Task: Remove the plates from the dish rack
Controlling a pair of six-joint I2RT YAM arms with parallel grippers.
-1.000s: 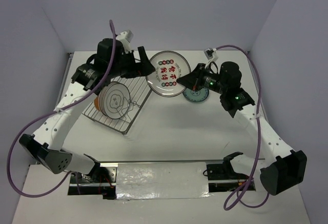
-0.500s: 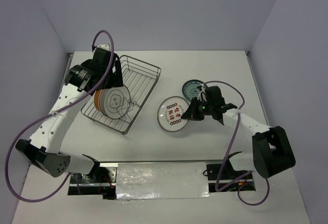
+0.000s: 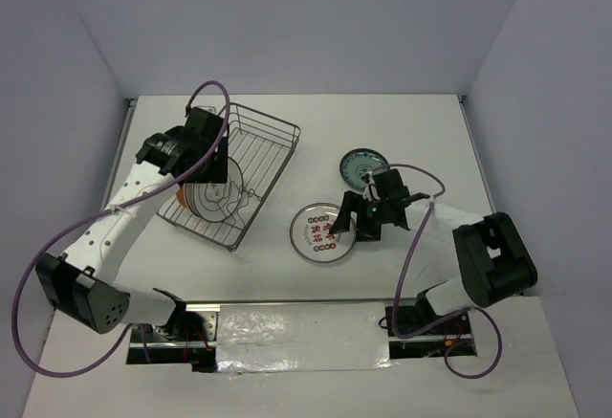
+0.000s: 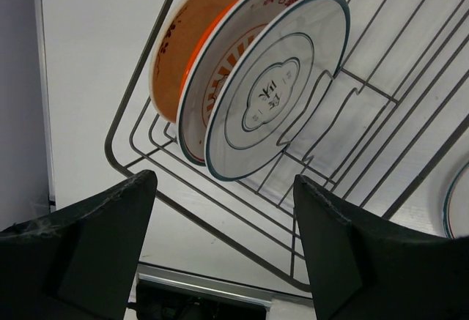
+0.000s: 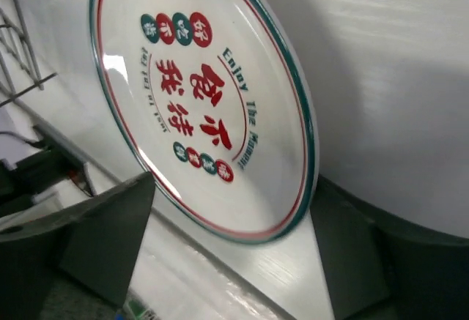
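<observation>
The dark wire dish rack (image 3: 278, 127) stands at the back left. Three plates stand upright in it: an orange-backed one (image 4: 192, 38), a sunburst one (image 4: 217, 86) and a white line-drawing one (image 4: 275, 97). My left gripper (image 3: 209, 164) hangs open just above them, with nothing between its fingers. A white plate with red-green motifs (image 3: 322, 231) lies flat on the table. My right gripper (image 3: 353, 218) is open at its right rim, its fingers (image 5: 99, 239) standing either side of the rim without gripping it. A teal patterned plate (image 3: 363, 165) lies behind it.
The rack's rim wire (image 4: 117, 126) runs close under my left fingers. A taped metal strip (image 3: 301, 327) lines the near table edge between the arm bases. Purple cables loop from both arms.
My right gripper has opened and let go of the red-green plate, which now lies on the table slightly nearer. My left gripper has come down closer to the plates in the rack.
</observation>
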